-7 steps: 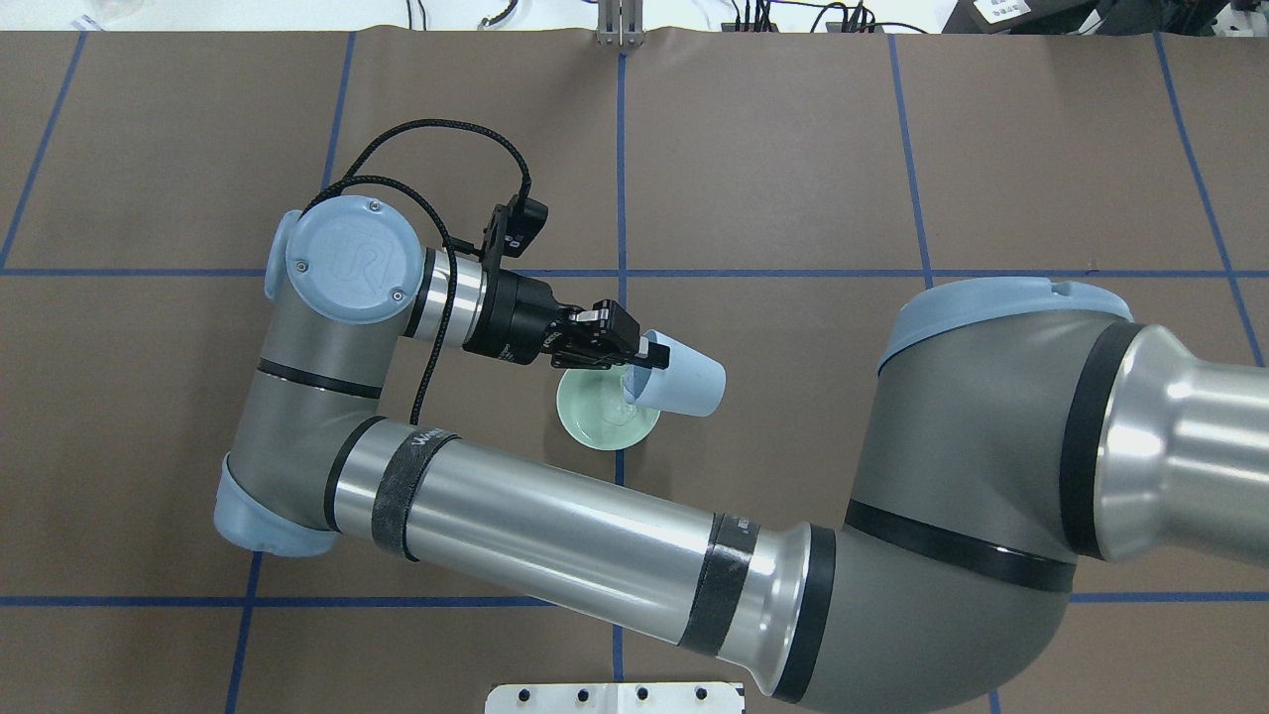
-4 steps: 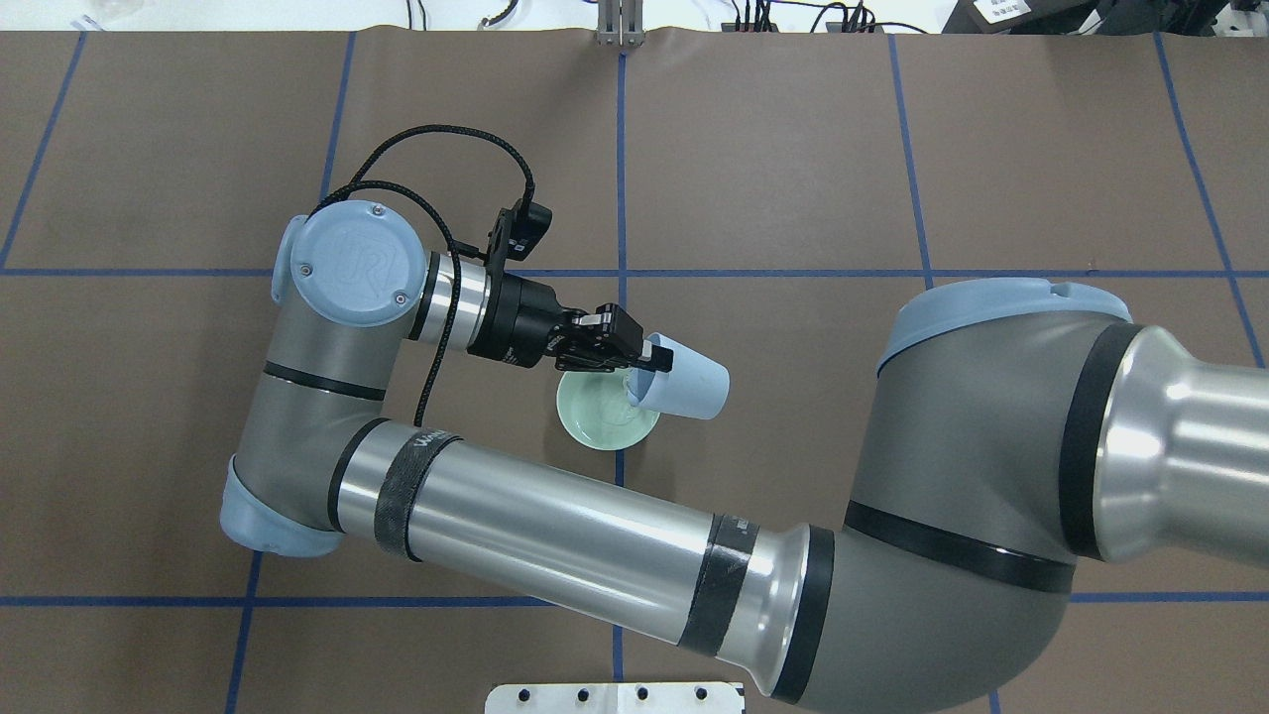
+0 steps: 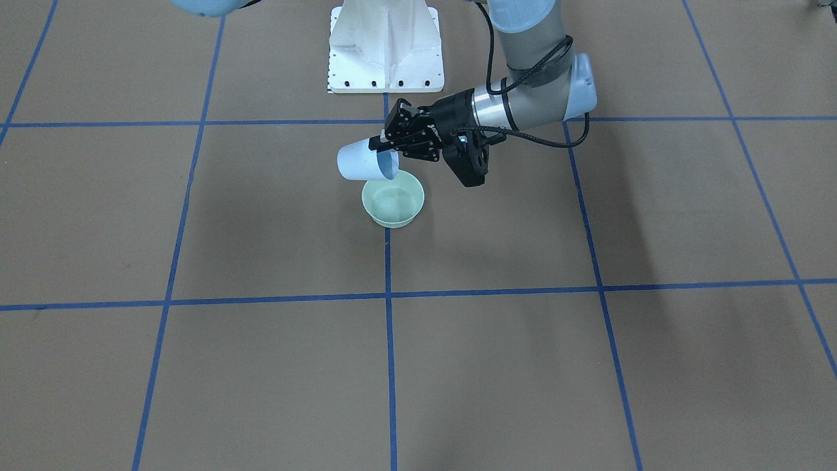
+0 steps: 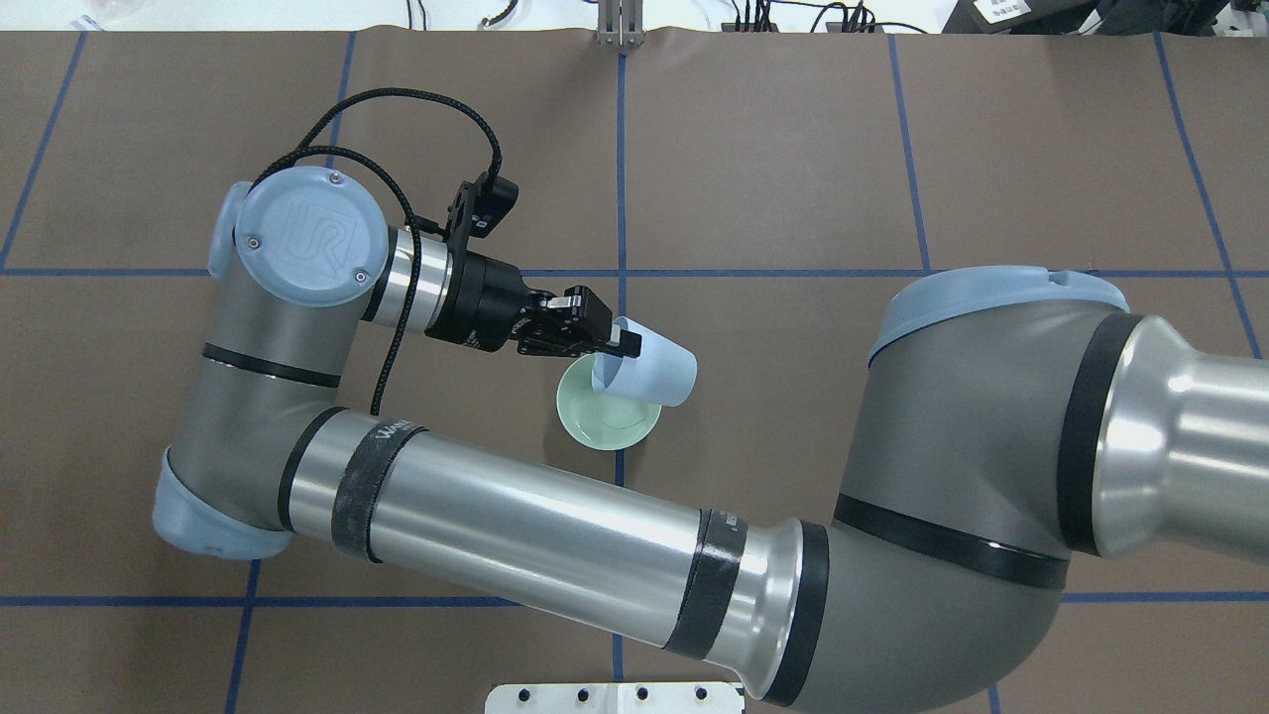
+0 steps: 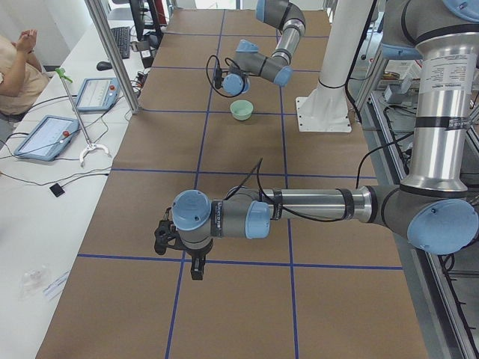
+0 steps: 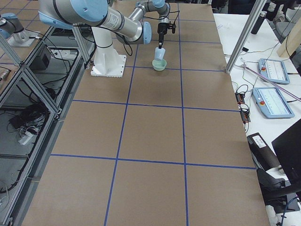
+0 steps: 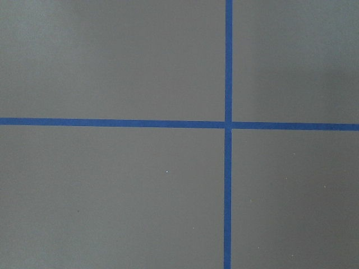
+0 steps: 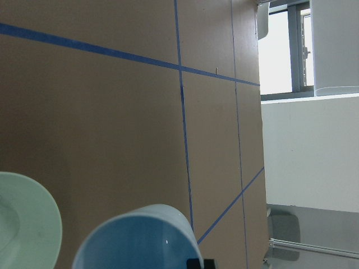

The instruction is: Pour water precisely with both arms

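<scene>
Two black fingers of the right gripper (image 4: 620, 342), just left of centre in the overhead view, pinch the rim of a pale blue cup (image 4: 654, 369). The cup lies tipped, its mouth over a mint-green bowl (image 4: 575, 421). No water shows inside the bowl. In the left side view the left gripper (image 5: 172, 241) hangs over the table (image 5: 224, 314) at lower left; its opening cannot be told.

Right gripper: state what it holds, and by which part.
The right gripper pinches a pale blue tapered cup by its mouth rim, above the pale green bowl.
</scene>
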Controlling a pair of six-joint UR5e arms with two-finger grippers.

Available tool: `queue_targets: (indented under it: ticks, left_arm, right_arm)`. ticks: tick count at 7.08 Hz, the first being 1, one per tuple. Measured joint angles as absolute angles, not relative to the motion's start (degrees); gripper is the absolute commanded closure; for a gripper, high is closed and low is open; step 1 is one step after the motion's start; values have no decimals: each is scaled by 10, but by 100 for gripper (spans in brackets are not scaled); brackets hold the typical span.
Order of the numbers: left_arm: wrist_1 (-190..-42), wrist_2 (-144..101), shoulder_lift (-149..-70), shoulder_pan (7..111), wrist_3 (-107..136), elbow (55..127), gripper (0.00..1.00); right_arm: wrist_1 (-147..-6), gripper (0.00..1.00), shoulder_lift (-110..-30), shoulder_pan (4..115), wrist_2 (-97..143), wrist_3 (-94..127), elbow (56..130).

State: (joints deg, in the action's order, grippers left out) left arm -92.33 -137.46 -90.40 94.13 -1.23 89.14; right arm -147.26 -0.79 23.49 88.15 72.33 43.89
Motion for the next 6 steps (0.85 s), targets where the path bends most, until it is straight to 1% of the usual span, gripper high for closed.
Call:
queue_targets:
  ticks: [2,3,6]
  left_arm:
    - [-923,-1375,-904,941,-12,895,0]
    - [-925,-1375,-904,941,-12,896,0]
    - [-928,-1378,-904,941,-12,898,0]
  right_arm:
    - [-1474,100,-23,238,882,722,497]
    - [-1475,100,-43,243,882,718,541]
    - [-1476,100,-136,281,881,674,708]
